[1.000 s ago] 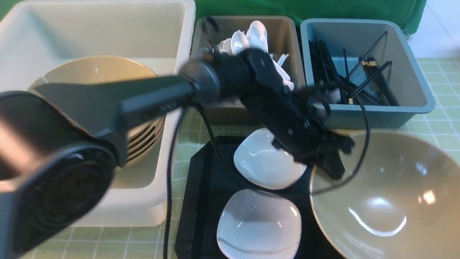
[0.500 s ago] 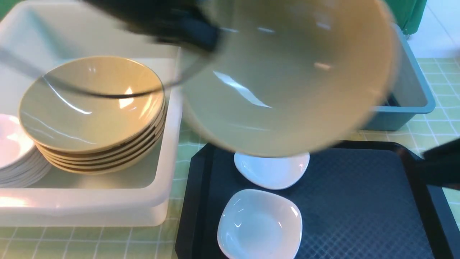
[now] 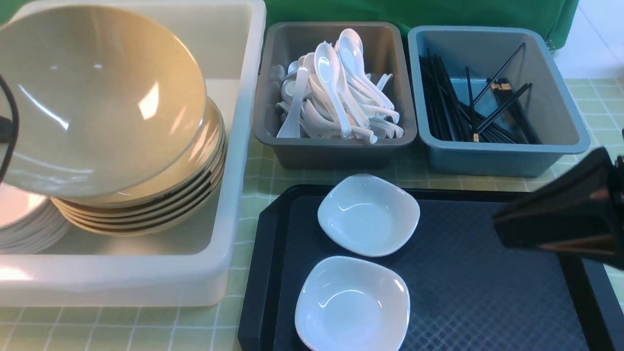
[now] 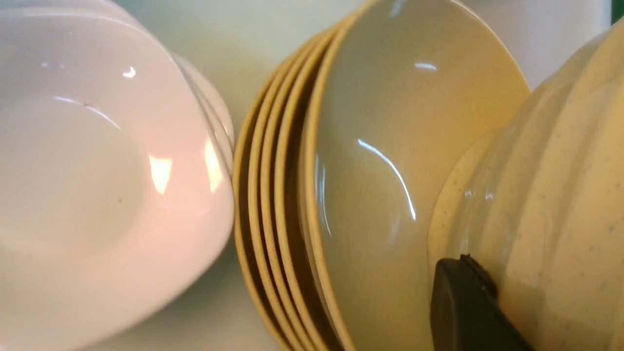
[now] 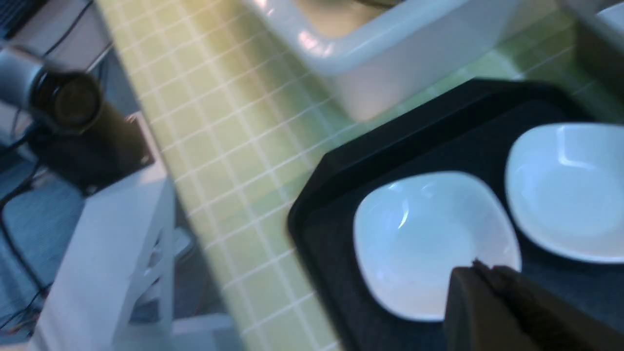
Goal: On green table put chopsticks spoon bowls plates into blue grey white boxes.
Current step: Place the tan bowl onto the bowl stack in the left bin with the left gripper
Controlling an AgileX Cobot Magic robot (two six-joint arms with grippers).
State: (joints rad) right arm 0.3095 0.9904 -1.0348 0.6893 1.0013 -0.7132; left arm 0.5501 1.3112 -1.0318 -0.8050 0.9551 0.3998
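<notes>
My left gripper is shut on the rim of a tan bowl, with one black finger against its underside. The bowl hangs tilted over the stack of bowls inside the white box. A pile of white plates lies beside that stack. Two more plates rest on the black tray. My right gripper is shut and empty, above the tray's right side, well away from both plates. Spoons fill the grey box; chopsticks lie in the blue box.
The three boxes stand side by side along the back of the green table. The black tray sits in front of the grey and blue boxes, close to the white box's wall. A dark green backdrop hangs behind.
My left arm has carried the tan bowl from the tray's right side across to above the bowl stack in the white box. The right gripper has shut and moved in over the tray's right edge.
</notes>
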